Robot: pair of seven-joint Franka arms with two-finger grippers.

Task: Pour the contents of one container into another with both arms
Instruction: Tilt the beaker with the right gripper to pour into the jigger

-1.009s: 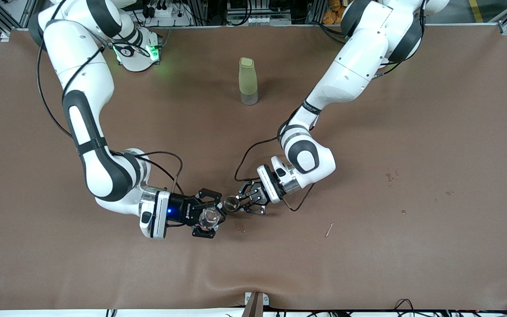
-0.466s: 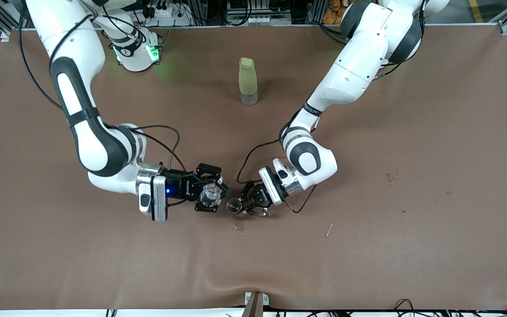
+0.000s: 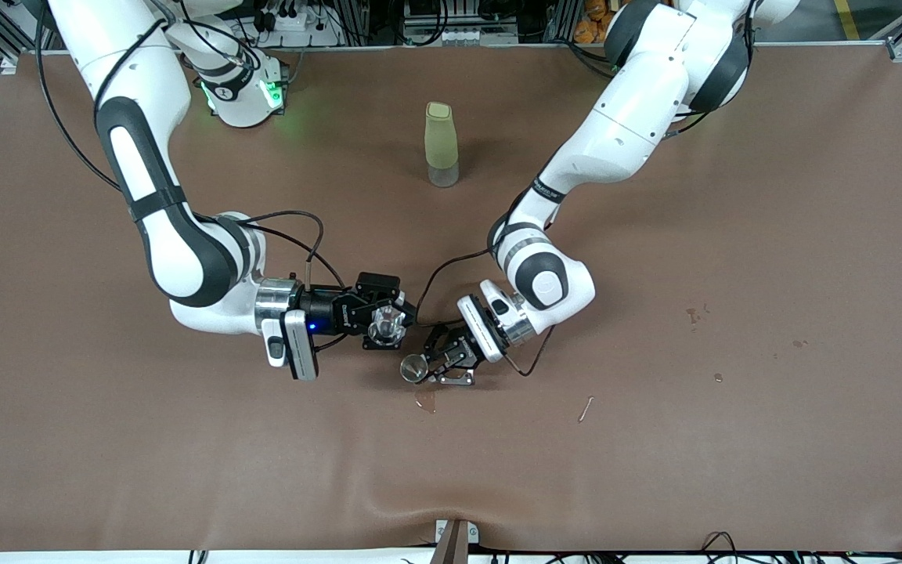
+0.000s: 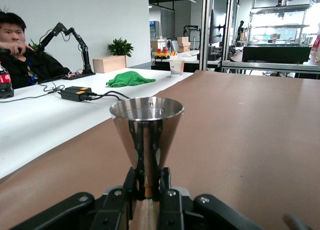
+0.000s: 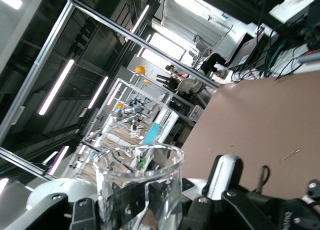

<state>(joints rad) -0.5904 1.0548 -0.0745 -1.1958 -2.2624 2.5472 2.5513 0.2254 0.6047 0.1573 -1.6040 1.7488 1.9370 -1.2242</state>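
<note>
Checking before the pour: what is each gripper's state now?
Left gripper: shut on the small silvery metal jigger.
Right gripper: shut on the tiny clear glass cup.

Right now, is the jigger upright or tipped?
Upright. The left wrist view shows the jigger standing vertical, rim level, clamped at its waist by the left gripper. In the front view its round mouth faces straight up.

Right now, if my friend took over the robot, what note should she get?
Right gripper: shut on the clear glass cup, held in the air beside the jigger.
Left gripper: shut on the metal jigger, held upright above the table.
Green bottle: standing untouched, farther from the front camera.
Done: both cups gripped and brought together.
Left: tip the glass cup into the jigger.
</note>
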